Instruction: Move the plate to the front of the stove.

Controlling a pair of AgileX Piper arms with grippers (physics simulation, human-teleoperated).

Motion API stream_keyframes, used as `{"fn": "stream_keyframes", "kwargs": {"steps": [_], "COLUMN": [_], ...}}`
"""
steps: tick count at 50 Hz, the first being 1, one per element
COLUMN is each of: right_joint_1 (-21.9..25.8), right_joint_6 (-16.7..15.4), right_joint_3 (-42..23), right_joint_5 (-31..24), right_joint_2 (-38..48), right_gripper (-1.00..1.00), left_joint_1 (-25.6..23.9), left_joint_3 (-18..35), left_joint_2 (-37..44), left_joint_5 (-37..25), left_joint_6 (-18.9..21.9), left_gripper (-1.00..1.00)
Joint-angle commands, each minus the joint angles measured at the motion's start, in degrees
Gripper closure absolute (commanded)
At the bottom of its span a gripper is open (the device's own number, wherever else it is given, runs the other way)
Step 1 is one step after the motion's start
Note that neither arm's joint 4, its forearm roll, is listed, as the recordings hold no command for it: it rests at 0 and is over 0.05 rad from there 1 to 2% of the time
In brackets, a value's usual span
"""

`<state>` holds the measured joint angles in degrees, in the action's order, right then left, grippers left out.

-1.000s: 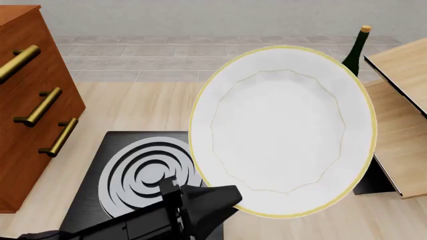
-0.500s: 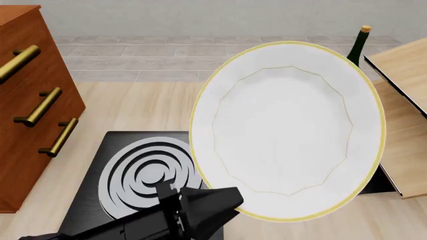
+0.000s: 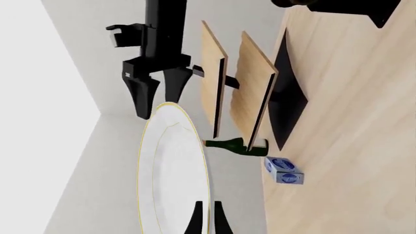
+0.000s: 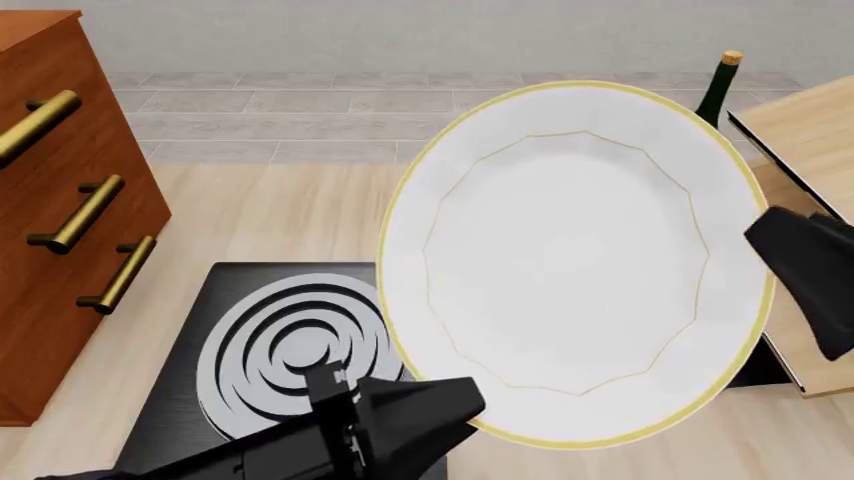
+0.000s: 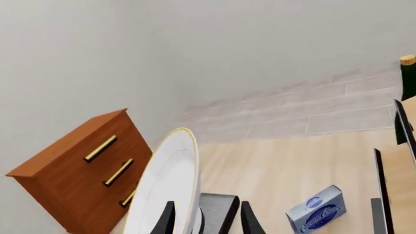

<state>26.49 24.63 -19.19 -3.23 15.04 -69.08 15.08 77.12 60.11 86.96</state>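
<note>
The plate (image 4: 574, 260) is a round white one with a thin gold rim line, held up tilted above the table and filling the middle of the front view. My left gripper (image 4: 461, 395) is shut on its lower left rim; in the left wrist view the plate (image 3: 172, 170) is edge-on between the fingers (image 3: 217, 222). My right gripper (image 4: 771, 245) is open at the opposite rim, its fingers (image 5: 167, 219) standing either side of the plate's edge (image 5: 162, 190). The stove (image 4: 214, 310), a dark slab with a ringed silver burner, lies below left of the plate.
A wooden dresser (image 4: 67, 200) with brass handles stands at the left. Light wooden boards (image 4: 807, 190) and a green bottle (image 4: 711, 100) are at the right. A thin black mat (image 3: 286, 97) and a small blue box (image 3: 284, 171) lie on the table.
My right gripper has come into the front view from the right and reached the plate's right rim. The plate rose slightly and stays in the left gripper.
</note>
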Motion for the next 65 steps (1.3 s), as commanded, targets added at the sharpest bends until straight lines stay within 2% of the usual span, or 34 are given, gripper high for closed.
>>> {"fn": "stream_keyframes", "kwargs": {"steps": [1, 24, 31, 32, 65], "right_joint_1": [2.76, 6.31, 6.55, 6.78, 7.49], "right_joint_6": [0.52, 1.73, 1.47, 1.25, 1.99], "right_joint_3": [0.34, 3.68, 3.17, 3.04, 2.10], "right_joint_5": [5.79, 13.88, 13.69, 13.55, 12.29], "right_joint_2": [6.18, 12.99, 13.07, 12.98, 11.65], "right_gripper": [-1.00, -1.00, -1.00, 1.00, 1.00], "left_joint_1": [-0.20, -0.39, -0.33, -0.35, -0.85], "left_joint_3": [0.01, 0.42, 0.28, 0.26, 0.28], "left_joint_2": [-0.73, -2.27, -2.62, -2.59, -3.06], "left_joint_5": [0.11, -1.15, -1.26, -1.17, -0.67], "left_joint_6": [0.06, -0.17, -0.13, -0.10, 0.23], "left_gripper": [1.00, 1.00, 1.00, 1.00, 1.00]}}
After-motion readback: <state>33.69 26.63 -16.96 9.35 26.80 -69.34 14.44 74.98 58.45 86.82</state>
